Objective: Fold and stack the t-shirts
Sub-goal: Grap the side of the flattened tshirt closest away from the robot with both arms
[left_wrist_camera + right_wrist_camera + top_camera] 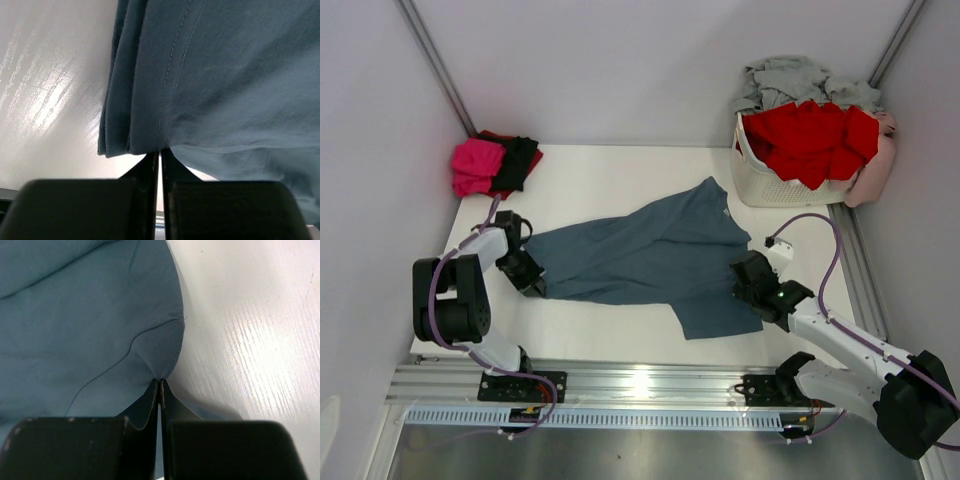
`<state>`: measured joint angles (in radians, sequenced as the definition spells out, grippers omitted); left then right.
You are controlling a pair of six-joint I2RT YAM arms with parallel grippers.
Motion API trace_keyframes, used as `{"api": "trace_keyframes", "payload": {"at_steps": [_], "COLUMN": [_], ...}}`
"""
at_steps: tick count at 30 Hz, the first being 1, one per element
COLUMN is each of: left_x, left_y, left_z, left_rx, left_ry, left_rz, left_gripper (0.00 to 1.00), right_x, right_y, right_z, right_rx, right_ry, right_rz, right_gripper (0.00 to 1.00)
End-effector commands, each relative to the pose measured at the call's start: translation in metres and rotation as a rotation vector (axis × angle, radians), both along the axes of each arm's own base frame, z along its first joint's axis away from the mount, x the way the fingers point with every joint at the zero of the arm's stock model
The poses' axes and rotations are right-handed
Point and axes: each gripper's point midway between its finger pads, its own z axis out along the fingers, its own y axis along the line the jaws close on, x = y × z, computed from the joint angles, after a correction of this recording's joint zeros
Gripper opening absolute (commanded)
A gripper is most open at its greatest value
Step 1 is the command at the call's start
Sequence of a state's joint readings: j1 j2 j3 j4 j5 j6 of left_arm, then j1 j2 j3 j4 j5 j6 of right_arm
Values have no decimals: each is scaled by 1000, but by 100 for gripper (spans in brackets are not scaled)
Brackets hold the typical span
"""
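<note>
I see blue shirt (650, 255) rumpled, middle of table (610, 175). Jaws: left gripper (160, 152) closed on bunched hem; right gripper (160, 382) closed on thin edge pinch. Risks, my judgement: shallow right hold slips under tension; bunched layers fold crooked.

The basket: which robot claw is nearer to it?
Right. The right gripper pinches the blue shirt just in front of the basket; the left gripper pinches the shirt's other end, across the table.
</note>
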<state>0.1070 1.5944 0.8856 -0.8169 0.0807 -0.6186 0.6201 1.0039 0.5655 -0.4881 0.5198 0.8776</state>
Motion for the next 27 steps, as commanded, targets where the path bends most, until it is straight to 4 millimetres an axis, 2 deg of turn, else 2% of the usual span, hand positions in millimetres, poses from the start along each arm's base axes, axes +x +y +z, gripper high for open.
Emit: {"api": "trace_keyframes", "payload": {"at_steps": [1, 5, 6, 8, 9, 13, 16, 20, 23, 25, 27], "left_x": [16, 26, 36, 41, 54, 64, 70, 74, 75, 77, 80], "left_y": [-1, 1, 3, 4, 7, 8, 9, 14, 10, 8, 4], "left_z": [7, 21, 30, 37, 49, 59, 59, 41, 31, 25, 25], "left_rx": [1, 15, 23, 32, 42, 47, 47, 70, 69, 75, 65], "left_ry": [-50, -94, -127, -149, -191, -214, -222, -175, -152, -143, -152], "left_rz": [-28, -21, -19, -10, -6, 4, 10, 12, -4, -12, -26], "left_gripper": [1, 1, 1, 1, 1, 1, 1, 1, 1, 5, 15], "right_x": [14, 15, 15, 15, 15, 14, 13, 13, 12, 12, 12], "right_y": [1, 2, 3, 4, 4, 6, 7, 7, 6, 7, 7], "right_z": [22, 23, 23, 24, 24, 24, 24, 24, 24, 24, 24], "right_rx": [7, 4, 4, 4, 3, 4, 5, 3, 0, 0, -1], "right_ry": [-84, -84, -83, -85, -84, -81, -80, -81, -79, -82, -81], "right_rz": [-21, -8, -4, 4, 7, 23, 29, 37, 41, 45, 50], "right_gripper": [0, 0, 0, 0, 0, 0, 0, 0, 0, 0, 0]}}
